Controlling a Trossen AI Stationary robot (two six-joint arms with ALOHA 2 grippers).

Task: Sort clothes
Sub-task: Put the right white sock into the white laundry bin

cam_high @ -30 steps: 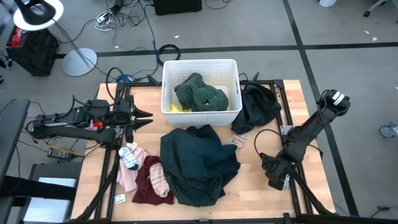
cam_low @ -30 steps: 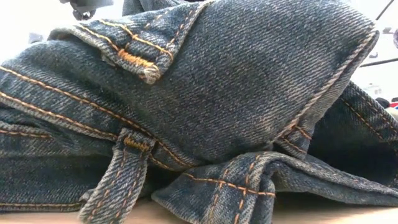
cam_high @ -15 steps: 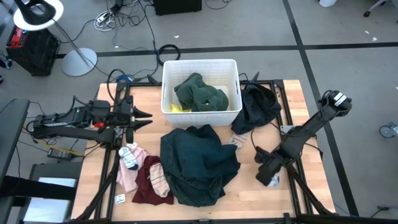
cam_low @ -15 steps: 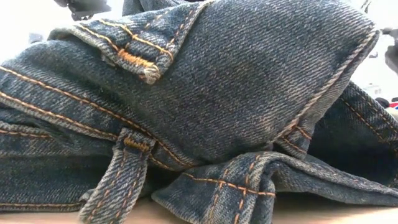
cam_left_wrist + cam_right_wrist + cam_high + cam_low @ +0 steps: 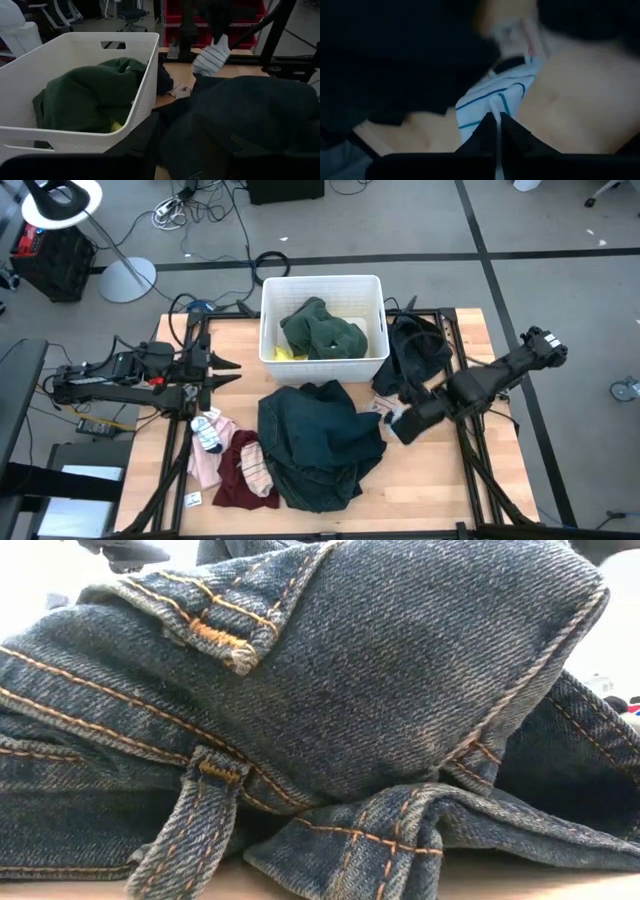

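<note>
No readable writing, your right gripper (image 5: 397, 426) raised over the table toward table centre, pinched on a striped sock (image 5: 492, 100) beside the dark teal garment (image 5: 318, 442), left gripper (image 5: 232, 368) waiting parted, left of the bin (image 5: 322, 283).

- Left arm: held well above the table at its left edge, lying roughly level, wrist pointing right toward the table's middle.
- Left gripper (image 5: 228, 370): at the arm's tip, left of centre, fingers spread apart, nothing between them; its two dark fingers (image 5: 137, 145) show in the left wrist view as a parted pair.
- Right arm: comes in from the right edge, angled down and leftward over the right half of the table, elbow high at far right.
- Right gripper (image 5: 393, 426): raised, just right of the table's middle, fingers pressed together on a white striped sock (image 5: 492, 97); fingertips meet in the right wrist view.
</note>
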